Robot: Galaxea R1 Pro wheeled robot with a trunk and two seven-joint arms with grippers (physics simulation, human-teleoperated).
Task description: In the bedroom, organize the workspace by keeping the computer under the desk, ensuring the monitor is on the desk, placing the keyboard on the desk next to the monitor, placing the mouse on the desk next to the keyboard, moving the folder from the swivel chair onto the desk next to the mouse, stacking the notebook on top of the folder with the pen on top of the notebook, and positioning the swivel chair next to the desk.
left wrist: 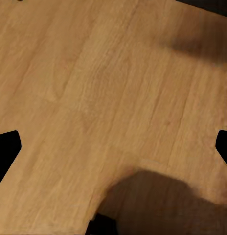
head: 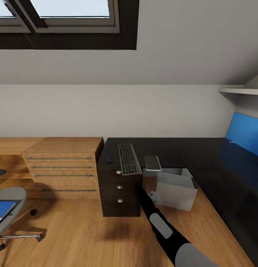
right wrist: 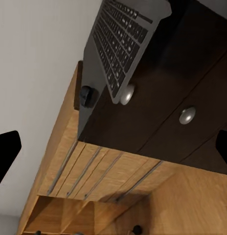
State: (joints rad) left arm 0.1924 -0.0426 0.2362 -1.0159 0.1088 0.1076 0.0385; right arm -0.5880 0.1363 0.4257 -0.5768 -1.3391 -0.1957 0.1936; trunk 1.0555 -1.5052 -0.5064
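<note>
The keyboard [head: 129,159] lies on the black desk [head: 203,155], its near end overhanging the front edge above the drawer unit [head: 119,193]. The small black mouse [head: 108,160] sits just left of it. A thin grey rectangle, by its look the notebook [head: 152,163], lies right of the keyboard at the desk edge. The light grey computer [head: 175,190] stands on the floor at the desk's inner corner. My right gripper [head: 154,195] hangs open by its left side, facing the keyboard [right wrist: 118,44] and mouse [right wrist: 86,95]. The swivel chair [head: 8,196] carries the blue folder [head: 3,209]. My left gripper [left wrist: 113,147] is open over bare floor. The monitor and pen are out of view.
A light wooden low cabinet [head: 64,163] with long handles adjoins the drawer unit on the left. A blue wall panel [head: 244,133] and a white shelf [head: 240,90] are at the right. A roof window [head: 69,15] sits above. Wood floor [head: 80,237] lies open between chair and drawers.
</note>
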